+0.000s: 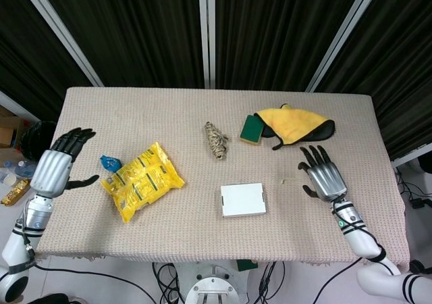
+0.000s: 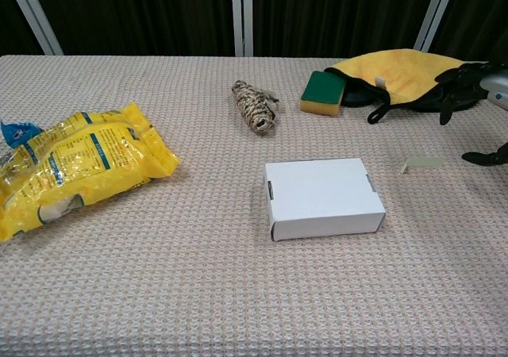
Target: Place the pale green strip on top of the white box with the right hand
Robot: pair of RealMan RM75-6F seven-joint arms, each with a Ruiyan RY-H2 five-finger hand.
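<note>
The pale green strip [image 1: 288, 180] [image 2: 423, 163] lies flat on the table, a little to the right of the white box [image 1: 243, 199] [image 2: 321, 196]. My right hand [image 1: 322, 174] [image 2: 481, 95] hovers just to the right of the strip with its fingers spread and nothing in it. In the chest view it only shows at the right edge. My left hand [image 1: 57, 169] is open above the table's left edge, away from everything; the chest view does not show it.
A yellow snack bag [image 1: 140, 179] [image 2: 75, 166] lies at the left with a small blue wrapper [image 1: 108, 162] beside it. A twine ball [image 1: 217, 140] [image 2: 254, 107], a green sponge [image 1: 252, 129] [image 2: 322, 93] and a yellow-and-black cloth [image 1: 297, 123] [image 2: 413, 71] sit behind the box.
</note>
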